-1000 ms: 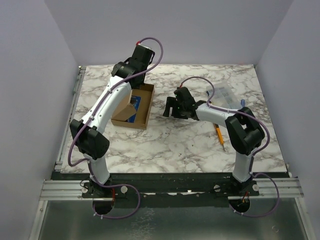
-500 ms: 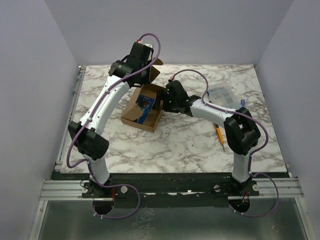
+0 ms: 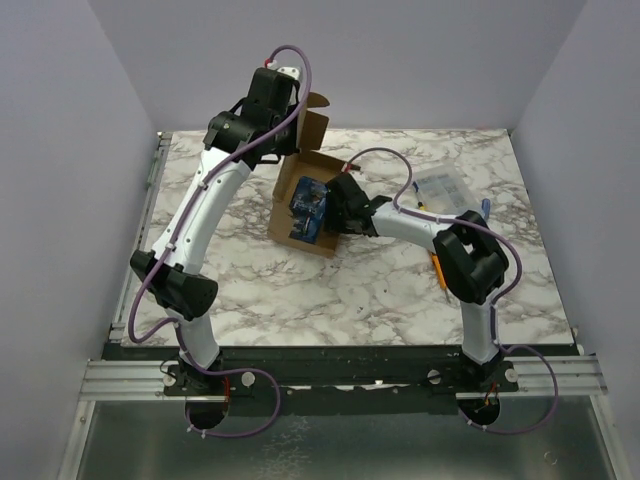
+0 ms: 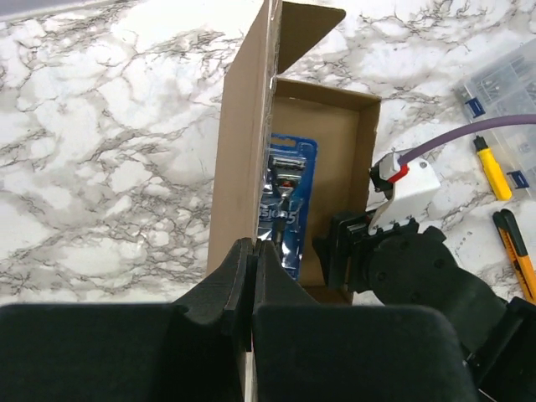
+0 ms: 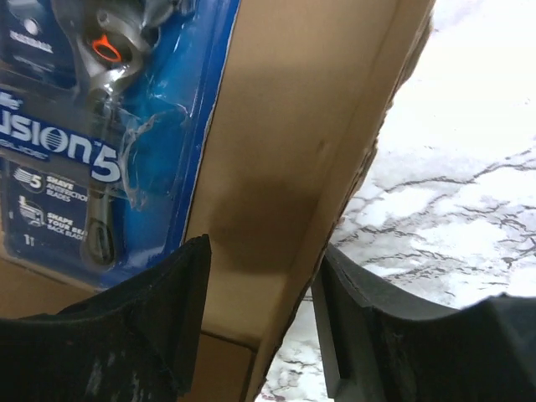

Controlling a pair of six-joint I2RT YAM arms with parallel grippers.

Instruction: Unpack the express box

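Express box, a flat brown cardboard mailer [image 4: 331, 159], is set on the white marbled counter [image 3: 400, 285], far-centre, lid open. Its hinged lid [image 4: 243, 167] is held upright, pinched in the pressed-together left gripper [image 4: 254, 268], so the inside is exposed. Right gripper [image 5: 261, 247] is spread astride the box's right wall, likely to steady it; clamping cannot be told. A blue razor blister pack [image 4: 289, 201] lies flat inside the box, not yet removed.

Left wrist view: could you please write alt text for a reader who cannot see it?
The left gripper, jaws shut, pinches the upright lid of the open express box, which holds a blue razor pack. The right gripper reaches the box's side wall on a marble table.
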